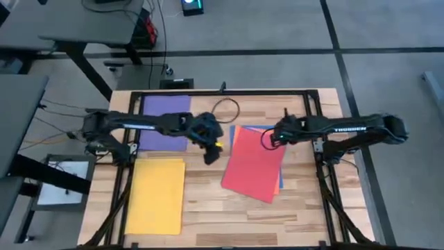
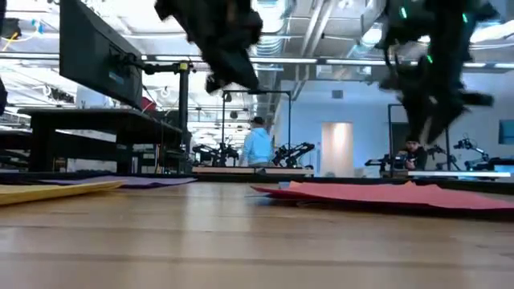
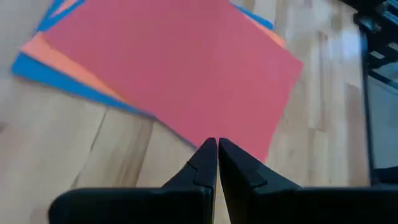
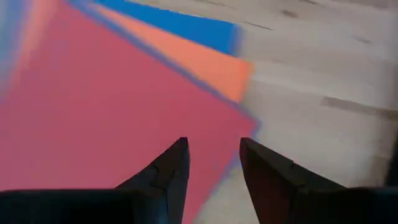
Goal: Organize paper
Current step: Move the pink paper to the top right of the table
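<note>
Coloured sheets on a wooden tabletop [image 1: 208, 201], both arms raised above them.

Landmark: pink-red sheet [image 1: 254, 165], topmost of a fanned stack over the salmon-orange sheet [image 3: 68, 65] and blue sheet [image 4: 180, 26]. Left gripper [image 1: 210, 155] hovers just beside its near edge, fingers [image 3: 202, 163] pressed together, holding nothing. Right gripper [image 1: 266, 138] hangs over its far corner, fingers [image 4: 171, 165] slightly parted, empty. Purple sheet [image 1: 165, 122] and yellow sheet [image 1: 157, 196] lie apart, on the table's left.

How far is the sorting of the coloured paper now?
The purple sheet and yellow sheet already lie apart on the table's left. Nothing is held: the left gripper is shut and empty, the right gripper open over the pile. The red sheet, orange sheet and blue sheet remain stacked.
</note>
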